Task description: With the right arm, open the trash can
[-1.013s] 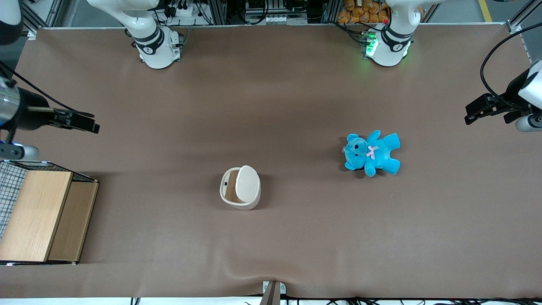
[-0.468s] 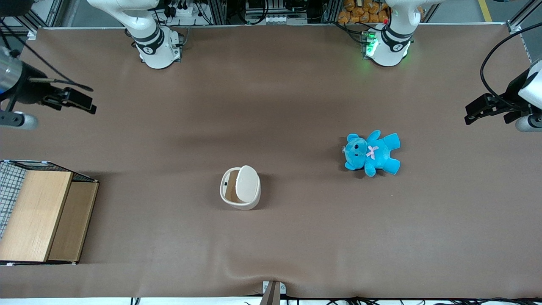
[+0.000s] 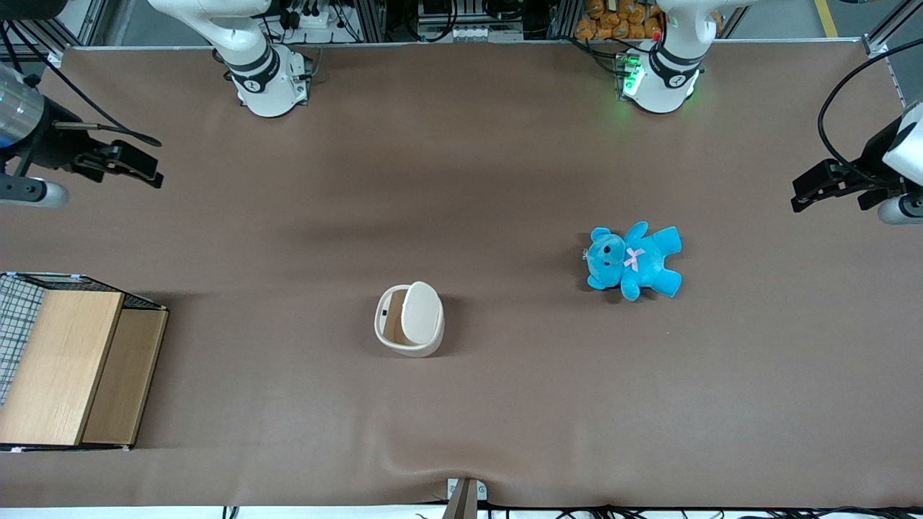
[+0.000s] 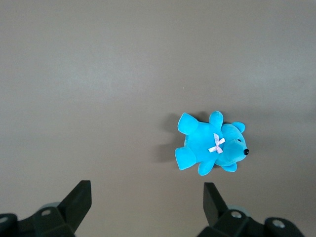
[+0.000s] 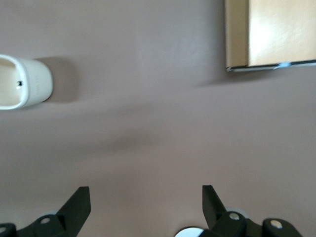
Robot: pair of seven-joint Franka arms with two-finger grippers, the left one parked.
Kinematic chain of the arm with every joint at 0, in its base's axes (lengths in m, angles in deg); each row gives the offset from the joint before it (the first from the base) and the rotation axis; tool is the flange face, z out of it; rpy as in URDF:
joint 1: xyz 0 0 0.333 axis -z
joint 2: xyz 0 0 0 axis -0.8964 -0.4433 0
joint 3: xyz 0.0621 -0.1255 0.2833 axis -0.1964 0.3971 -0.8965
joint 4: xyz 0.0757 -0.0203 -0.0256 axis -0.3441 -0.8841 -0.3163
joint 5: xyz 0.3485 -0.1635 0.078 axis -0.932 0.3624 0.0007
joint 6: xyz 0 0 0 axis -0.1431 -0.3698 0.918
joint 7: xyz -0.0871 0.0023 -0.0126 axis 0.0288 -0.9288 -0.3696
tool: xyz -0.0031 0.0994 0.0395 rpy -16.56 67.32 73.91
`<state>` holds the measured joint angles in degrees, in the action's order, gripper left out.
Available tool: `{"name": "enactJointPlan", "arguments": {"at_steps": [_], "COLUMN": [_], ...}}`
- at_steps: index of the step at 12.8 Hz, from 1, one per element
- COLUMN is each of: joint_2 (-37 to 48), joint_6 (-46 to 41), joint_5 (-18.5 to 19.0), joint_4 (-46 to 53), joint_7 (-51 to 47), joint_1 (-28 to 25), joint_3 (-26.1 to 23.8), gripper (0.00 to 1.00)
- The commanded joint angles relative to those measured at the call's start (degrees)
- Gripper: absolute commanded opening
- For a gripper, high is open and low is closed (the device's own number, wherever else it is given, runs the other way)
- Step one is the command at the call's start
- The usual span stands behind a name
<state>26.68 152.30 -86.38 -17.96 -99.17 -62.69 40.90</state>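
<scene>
The trash can [image 3: 409,319] stands near the middle of the counter [image 3: 461,180], nearer its front edge, its lid tipped so the brown inside shows. A blue teddy [image 3: 632,261] lies toward the parked arm's end. The right arm's gripper [image 3: 137,167] hangs above the working arm's end, well apart, fingers [image 5: 79,205] spread wide and touching nothing. A wooden box [image 3: 68,364] sits at that end's front corner.

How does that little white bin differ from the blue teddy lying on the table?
The trash can is cream-white, smooth and hard-looking, while the teddy is bright blue plush with a pink bow. The trash can stands upright with its flat lid tilted, showing a brown inside; the teddy lies flat on its back. The trash can sits nearer the front camera than the teddy. Both rest on the brown table, similar in size, far from the open gripper.
</scene>
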Motion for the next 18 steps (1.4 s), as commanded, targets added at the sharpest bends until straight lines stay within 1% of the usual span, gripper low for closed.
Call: {"name": "enactJointPlan", "arguments": {"at_steps": [1,6,7,8,10,11,18], "joint_2": [-2.75,-2.49,-2.49,-2.49,-2.67,-2.67,-2.67], "joint_6": [-1.89,-1.89,-1.80,-1.63,-1.19,-1.18,-1.18], "joint_5": [1.57,1.48,1.48,1.48,1.39,1.39,0.95], "joint_4": [4.27,4.28,4.28,4.28,4.19,4.19,4.01], "joint_7": [0.71,0.71,1.41,3.33,10.26,11.25,12.22], "joint_1": [0.14,0.40,0.23,0.23,0.14,0.23,0.23], "joint_3": [-0.09,0.08,0.78,1.74,4.73,5.09,6.23], "gripper": [1.00,1.00,1.00,1.00,1.00,1.00,1.00]}}
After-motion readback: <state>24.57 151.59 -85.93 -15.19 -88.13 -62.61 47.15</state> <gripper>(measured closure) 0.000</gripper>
